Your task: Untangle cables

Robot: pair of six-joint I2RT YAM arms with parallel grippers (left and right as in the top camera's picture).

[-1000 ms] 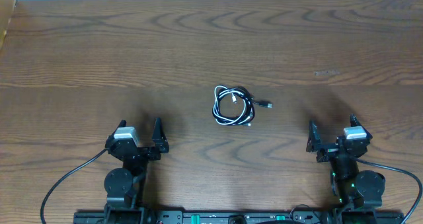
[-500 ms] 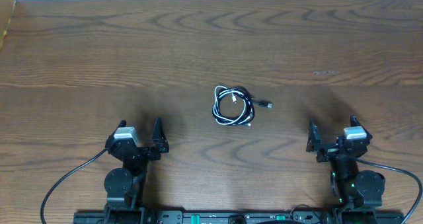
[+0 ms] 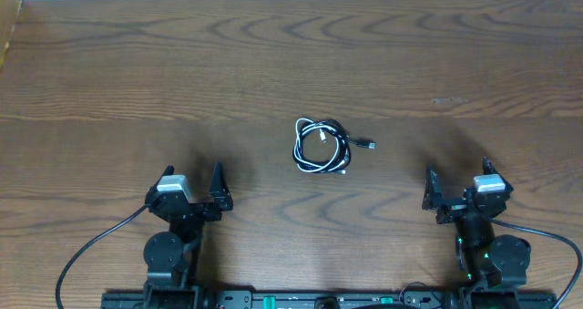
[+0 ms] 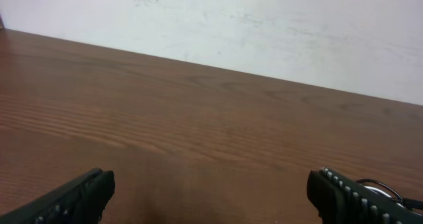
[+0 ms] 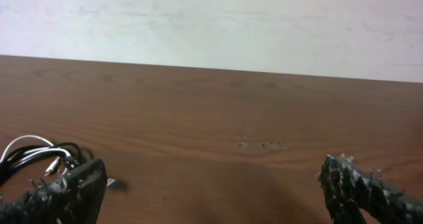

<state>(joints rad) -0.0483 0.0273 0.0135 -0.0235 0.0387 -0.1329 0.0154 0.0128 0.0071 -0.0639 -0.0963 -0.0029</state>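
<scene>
Starting with my left hand (image 3: 192, 180) and right hand (image 3: 457, 180) both wide and empty at the frame's bottom, I judge my next move is reaching the coiled black and white cables (image 3: 321, 147) mid-frame on the surface (image 3: 137, 72).

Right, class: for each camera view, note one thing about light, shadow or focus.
Overhead: even light, cables sharp, faint shadows on the table ahead of the left gripper and right gripper. Left wrist: slightly soft, table darker in the foreground. Right wrist: cables at the frame edge slightly soft, wall bright without hard glare.
</scene>
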